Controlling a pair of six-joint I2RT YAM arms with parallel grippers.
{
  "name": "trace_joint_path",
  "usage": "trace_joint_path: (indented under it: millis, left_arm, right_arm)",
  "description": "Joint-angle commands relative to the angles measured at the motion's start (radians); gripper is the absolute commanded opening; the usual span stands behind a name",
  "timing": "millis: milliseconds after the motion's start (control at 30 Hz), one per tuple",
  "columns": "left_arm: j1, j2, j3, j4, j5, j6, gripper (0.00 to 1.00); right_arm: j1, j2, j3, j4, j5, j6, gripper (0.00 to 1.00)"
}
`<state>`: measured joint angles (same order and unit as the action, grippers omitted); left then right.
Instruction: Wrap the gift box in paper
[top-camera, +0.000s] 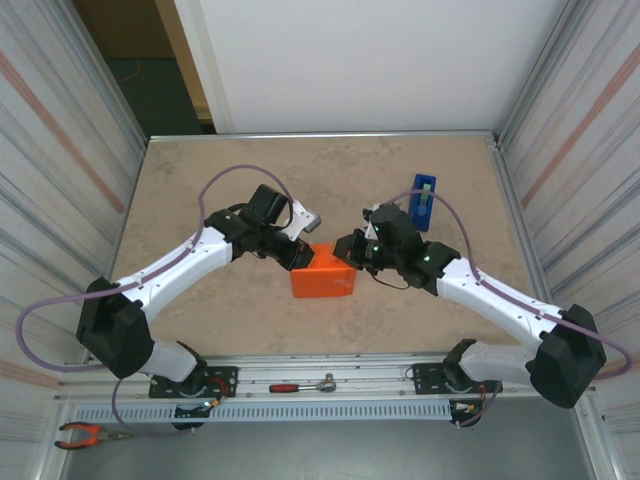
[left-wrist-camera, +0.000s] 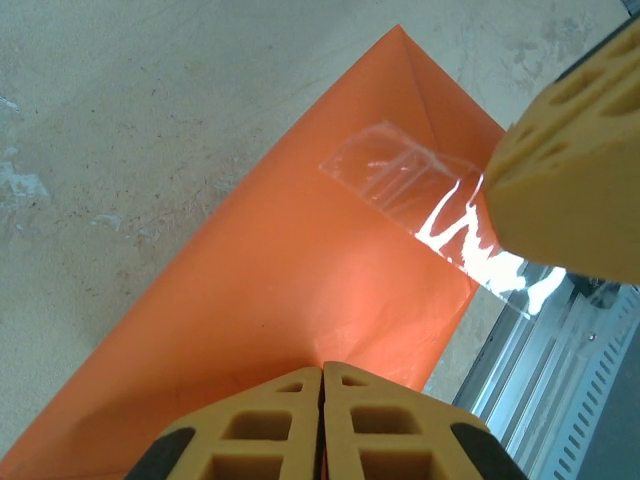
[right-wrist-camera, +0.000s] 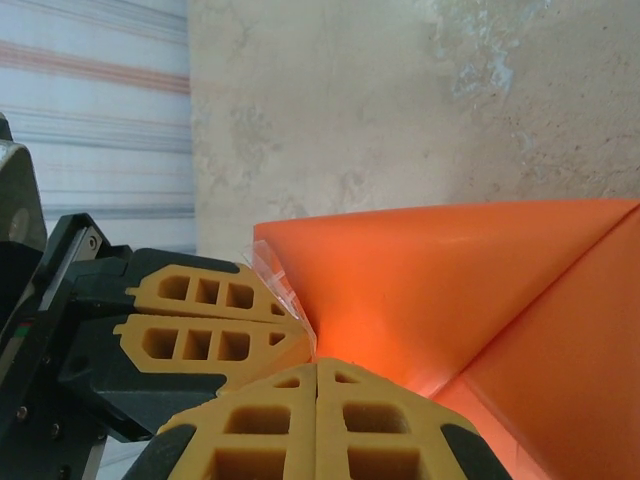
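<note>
The orange paper (top-camera: 323, 278) is folded into a parcel at the table's middle; the gift box is hidden inside it. My left gripper (top-camera: 300, 257) is shut, with its tips against the parcel's top left edge. In the left wrist view the closed left gripper (left-wrist-camera: 322, 366) rests on the paper (left-wrist-camera: 270, 270), and a strip of clear tape (left-wrist-camera: 420, 195) lies across a fold ahead. My right gripper (top-camera: 352, 250) is shut too, at the parcel's top right. Its closed tips (right-wrist-camera: 316, 360) touch the paper (right-wrist-camera: 450, 290) beside the left fingers (right-wrist-camera: 200, 320), where the tape (right-wrist-camera: 283, 290) curls up.
A blue tape dispenser (top-camera: 423, 200) stands behind the right arm. A red-handled tool (top-camera: 300, 385) lies on the metal rail at the near edge, and pliers (top-camera: 85, 434) lie at the bottom left. Corrugated walls close both sides.
</note>
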<state>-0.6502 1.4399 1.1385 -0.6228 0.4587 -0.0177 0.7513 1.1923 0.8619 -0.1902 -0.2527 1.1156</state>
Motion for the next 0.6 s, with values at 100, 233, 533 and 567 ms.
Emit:
trace_joint_path:
  millis: [100, 233, 533, 567]
  left_arm:
    - [-0.036, 0.069, -0.055, -0.080, -0.024, 0.022, 0.09]
    - [-0.035, 0.071, -0.055, -0.078, -0.022, 0.022, 0.09]
    - [-0.037, 0.074, -0.056, -0.078, -0.021, 0.022, 0.08]
    - [-0.037, 0.076, -0.054, -0.078, -0.020, 0.021, 0.08]
  right_arm:
    - [0.031, 0.002, 0.000, -0.004, 0.069, 0.046, 0.00]
    - [0.041, 0.002, -0.004, -0.005, 0.078, 0.085, 0.00]
    - [0.063, 0.019, -0.010, 0.003, 0.084, 0.096, 0.00]
    - [0.063, 0.022, -0.012, 0.003, 0.084, 0.097, 0.00]
